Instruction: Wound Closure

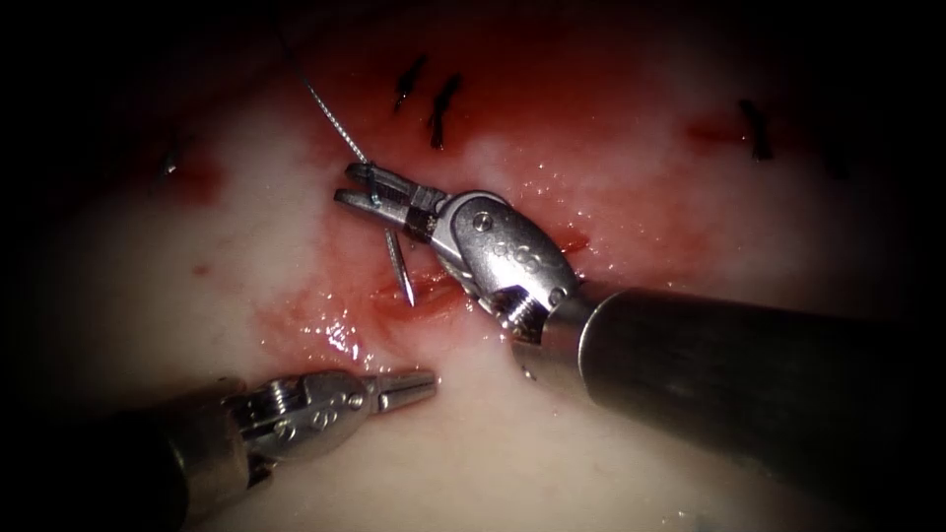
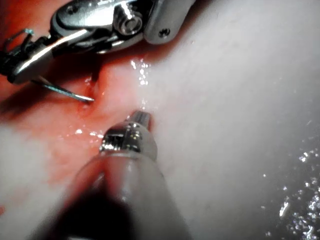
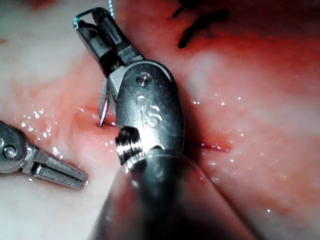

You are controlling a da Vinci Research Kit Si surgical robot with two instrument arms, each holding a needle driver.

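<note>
Holding the needle (image 1: 399,266) in my right tool (image 1: 367,187), jaws clamped on it near its blunt end, at about centre frame in the endoscope view. Item by item:

Needle: hangs down from the jaws, its point at the left end of the cut (image 1: 424,296), at or just above the tissue (image 1: 591,463) surface; I cannot tell whether it has entered. My right wrist view shows the point (image 3: 101,120) just at the wet red lip of the cut (image 3: 100,117); my left wrist view shows it (image 2: 67,92) from the side as a thin sliver with its tip against the red surface.

Thread (image 1: 330,108): runs from my right jaws toward the upper left of the endoscope frame, taut. In my right wrist view a short stretch of it (image 3: 109,6) shows at the jaw tips.

Left tool (image 1: 406,387): lower left of the endoscope frame, jaws together, holding nothing, tip below the cut and pointing right. My right wrist view shows it (image 3: 57,175) lying near the tissue.

Red fluid (image 1: 325,325): pooled around the cut and spread across the upper tissue.

Earlier stitches (image 1: 439,108): dark marks in the upper centre of the endoscope frame, another (image 1: 757,128) at upper right; my right wrist view also catches two (image 3: 202,25).
</note>
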